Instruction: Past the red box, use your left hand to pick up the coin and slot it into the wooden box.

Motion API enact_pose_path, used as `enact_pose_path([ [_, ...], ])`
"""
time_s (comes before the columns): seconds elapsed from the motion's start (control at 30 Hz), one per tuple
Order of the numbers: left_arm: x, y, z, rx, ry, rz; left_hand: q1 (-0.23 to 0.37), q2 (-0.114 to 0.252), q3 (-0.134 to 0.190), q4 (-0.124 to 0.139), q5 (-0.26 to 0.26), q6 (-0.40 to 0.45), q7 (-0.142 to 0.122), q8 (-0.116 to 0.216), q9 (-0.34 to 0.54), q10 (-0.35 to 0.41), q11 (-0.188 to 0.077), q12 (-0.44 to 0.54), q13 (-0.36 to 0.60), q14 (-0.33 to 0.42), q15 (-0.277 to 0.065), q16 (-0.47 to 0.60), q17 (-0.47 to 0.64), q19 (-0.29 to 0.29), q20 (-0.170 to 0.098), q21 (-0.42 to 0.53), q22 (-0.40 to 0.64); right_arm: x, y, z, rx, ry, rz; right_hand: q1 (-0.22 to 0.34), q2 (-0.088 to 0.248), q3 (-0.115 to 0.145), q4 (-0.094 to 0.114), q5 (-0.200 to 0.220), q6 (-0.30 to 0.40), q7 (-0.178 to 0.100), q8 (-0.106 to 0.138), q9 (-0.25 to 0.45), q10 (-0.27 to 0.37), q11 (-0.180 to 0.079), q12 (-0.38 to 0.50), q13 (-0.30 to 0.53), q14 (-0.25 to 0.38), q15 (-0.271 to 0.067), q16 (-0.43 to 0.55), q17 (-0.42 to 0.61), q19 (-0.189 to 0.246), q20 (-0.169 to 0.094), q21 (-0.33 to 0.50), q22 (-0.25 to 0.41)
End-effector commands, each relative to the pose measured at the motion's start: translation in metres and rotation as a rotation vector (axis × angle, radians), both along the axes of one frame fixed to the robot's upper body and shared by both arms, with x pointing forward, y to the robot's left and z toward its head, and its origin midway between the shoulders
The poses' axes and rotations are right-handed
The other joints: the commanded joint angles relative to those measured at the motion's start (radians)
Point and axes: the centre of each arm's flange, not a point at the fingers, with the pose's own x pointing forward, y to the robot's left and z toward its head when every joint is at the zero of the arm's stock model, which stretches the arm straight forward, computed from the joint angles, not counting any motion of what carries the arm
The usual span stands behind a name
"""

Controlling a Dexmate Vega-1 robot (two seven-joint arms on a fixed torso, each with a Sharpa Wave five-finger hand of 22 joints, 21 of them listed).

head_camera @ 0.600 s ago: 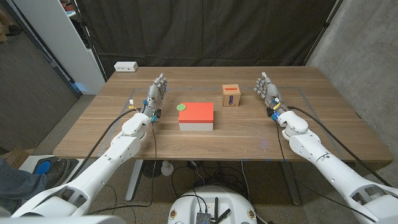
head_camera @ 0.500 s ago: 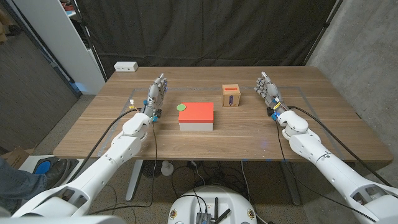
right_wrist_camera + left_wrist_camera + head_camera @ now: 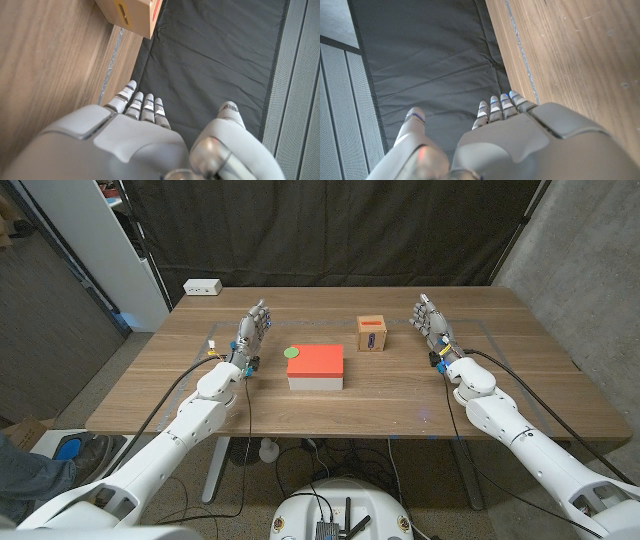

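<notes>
One coin (image 3: pixel 292 351), one red box (image 3: pixel 316 366), one wooden box (image 3: pixel 372 334), two hands

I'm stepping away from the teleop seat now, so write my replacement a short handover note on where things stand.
Left robot hand: open, holding nothing, left of the red box.
Right robot hand: open, idle, right of the wooden box.
Green coin: on top of the red box's far left corner.
Wooden box: farther back, right of the red box, slot on top.
Done: nothing yet.
Left: pick up the coin with the left hand, slot it into the wooden box.
</notes>
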Motion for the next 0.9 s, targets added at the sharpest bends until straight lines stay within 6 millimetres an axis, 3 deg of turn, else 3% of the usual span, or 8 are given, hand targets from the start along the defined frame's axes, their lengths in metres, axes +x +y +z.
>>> enact_pose_path([
  [0.03, -0.005, 0.008, 0.001, -0.005, 0.071, 0.092, 0.022, 0.007, 0.014, -0.011, 0.008, 0.052, -0.014, 0.005, 0.003, 0.162, -0.02, 0.033, 0.009, 0.225, -0.013, 0.046, 0.009, 0.19, 0.024, 0.065, 0.018, -0.008, 0.001, -0.003, 0.017, -0.007, -0.026, 0.005, 0.003, 0.007, -0.004, 0.005, 0.013, 0.006, 0.007, 0.002, 0.012, 0.006, 0.005, 0.0, 0.009, 0.003, 0.007, 0.0, 0.009, -0.002, 0.008, 0.005],
  [0.13, -0.004, 0.009, 0.002, 0.004, 0.098, 0.103, 0.016, 0.014, 0.023, -0.006, 0.008, 0.092, -0.006, 0.01, 0.004, 0.313, -0.028, 0.067, 0.014, 0.441, -0.05, 0.107, 0.022, 0.317, 0.02, 0.127, 0.039, -0.01, 0.002, -0.005, 0.023, -0.009, -0.034, 0.006, 0.004, 0.007, -0.005, 0.005, 0.016, 0.006, 0.007, 0.002, 0.014, 0.009, 0.006, -0.002, 0.012, 0.003, 0.008, -0.002, 0.011, -0.002, 0.008, 0.005],
  [0.17, -0.003, 0.009, 0.002, 0.001, 0.098, 0.097, 0.005, 0.02, 0.025, -0.002, 0.007, 0.125, 0.008, 0.016, 0.004, 0.507, -0.046, 0.127, 0.029, 0.605, -0.074, 0.173, 0.043, 0.383, 0.008, 0.174, 0.061, -0.01, 0.002, -0.006, 0.023, -0.011, -0.036, 0.006, 0.005, 0.007, -0.006, 0.005, 0.018, 0.005, 0.008, 0.002, 0.017, 0.008, 0.007, -0.002, 0.013, 0.004, 0.009, -0.003, 0.012, -0.002, 0.008, 0.005],
  [0.23, -0.002, 0.009, 0.001, -0.013, 0.1, 0.1, 0.02, 0.027, 0.026, -0.013, 0.005, 0.181, 0.03, 0.018, 0.005, 0.86, -0.095, 0.259, 0.083, 0.803, -0.12, 0.302, 0.092, 0.525, -0.019, 0.269, 0.109, -0.01, 0.002, -0.007, 0.026, -0.011, -0.037, 0.007, 0.007, 0.008, -0.007, 0.005, 0.026, 0.004, 0.011, 0.002, 0.022, 0.007, 0.008, -0.004, 0.018, 0.002, 0.01, -0.004, 0.014, -0.001, 0.009, 0.005],
  [0.37, -0.004, 0.009, 0.0, -0.04, 0.107, 0.136, 0.1, -0.003, 0.026, -0.027, 0.004, 0.275, 0.053, 0.005, 0.007, 1.147, -0.154, 0.447, 0.247, 1.022, -0.195, 0.529, 0.208, 0.718, -0.089, 0.433, 0.23, -0.013, 0.002, -0.008, 0.032, -0.015, -0.044, 0.009, 0.009, 0.01, -0.009, 0.005, 0.032, 0.005, 0.012, 0.002, 0.035, 0.012, 0.012, -0.006, 0.022, 0.002, 0.011, -0.007, 0.019, -0.001, 0.01, 0.005],
  [0.57, -0.008, 0.013, -0.001, -0.049, 0.122, 0.177, 0.163, -0.016, 0.043, -0.019, 0.006, 0.378, 0.074, 0.007, 0.011, 1.254, -0.249, 0.655, 0.487, 1.175, -0.247, 0.701, 0.341, 0.872, -0.172, 0.646, 0.435, -0.017, 0.003, -0.01, 0.035, -0.022, -0.053, 0.01, 0.011, 0.01, -0.011, 0.005, 0.035, 0.004, 0.012, 0.002, 0.035, 0.012, 0.011, -0.007, 0.025, 0.001, 0.012, -0.009, 0.021, -0.002, 0.01, 0.005],
  [0.7, -0.01, 0.015, -0.002, -0.049, 0.131, 0.182, 0.178, -0.016, 0.059, -0.018, 0.006, 0.428, 0.074, 0.007, 0.012, 1.301, -0.257, 0.725, 0.543, 1.255, -0.25, 0.766, 0.38, 0.972, -0.237, 0.732, 0.499, -0.019, 0.005, -0.011, 0.033, -0.022, -0.056, 0.01, 0.012, 0.011, -0.012, 0.005, 0.037, 0.004, 0.012, 0.002, 0.036, 0.013, 0.01, -0.008, 0.027, 0.0, 0.012, -0.011, 0.022, -0.002, 0.01, 0.005],
  [0.9, -0.014, 0.017, -0.005, -0.047, 0.145, 0.187, 0.216, -0.011, 0.089, -0.026, 0.012, 0.479, 0.067, 0.009, 0.013, 1.31, -0.258, 0.798, 0.609, 1.292, -0.249, 0.834, 0.426, 1.008, -0.244, 0.777, 0.546, -0.021, 0.007, -0.013, 0.039, -0.019, -0.055, 0.011, 0.014, 0.011, -0.014, 0.004, 0.038, 0.003, 0.012, 0.002, 0.038, 0.012, 0.01, -0.009, 0.028, 0.0, 0.012, -0.012, 0.024, -0.001, 0.01, 0.005],
])
